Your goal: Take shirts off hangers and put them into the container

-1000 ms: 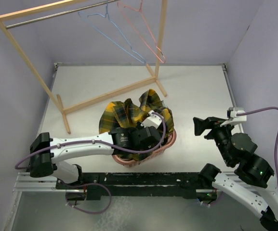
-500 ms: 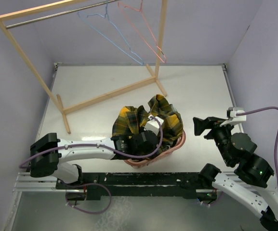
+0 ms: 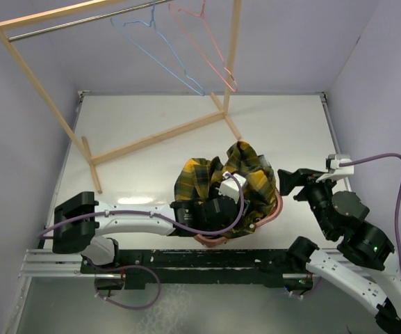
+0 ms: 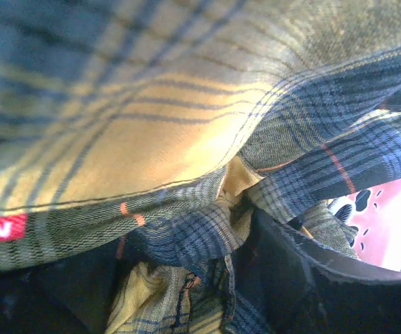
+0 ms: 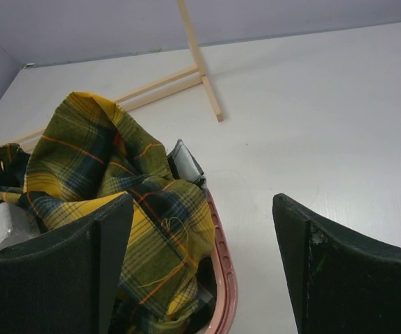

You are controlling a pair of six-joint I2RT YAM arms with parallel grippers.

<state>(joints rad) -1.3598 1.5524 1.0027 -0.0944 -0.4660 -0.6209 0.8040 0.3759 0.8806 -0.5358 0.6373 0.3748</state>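
A yellow and dark plaid shirt (image 3: 252,174) is heaped in the pink basket (image 3: 275,209) near the table's front middle, spilling over its rim. My left gripper (image 4: 193,278) is buried in that shirt (image 4: 151,139); its dark fingers (image 4: 304,278) stand apart with loose folds lying between them, so it is open. Just right of the basket, my right gripper (image 3: 287,182) is open and empty. In the right wrist view the shirt (image 5: 96,160) and basket rim (image 5: 221,278) lie by its left finger. A blue hanger (image 3: 158,52) and a pink hanger (image 3: 210,49) hang bare on the rod.
The wooden rack (image 3: 151,139) stands at the back left, its foot bar running diagonally just behind the basket and showing again as the rack foot (image 5: 200,69) in the right wrist view. Walls close in the table on three sides. White tabletop (image 3: 290,132) lies right of the rack.
The left arm, the basket and the shirt have slid to the right, toward the right gripper. The left fingers have parted. The right arm has stayed still.
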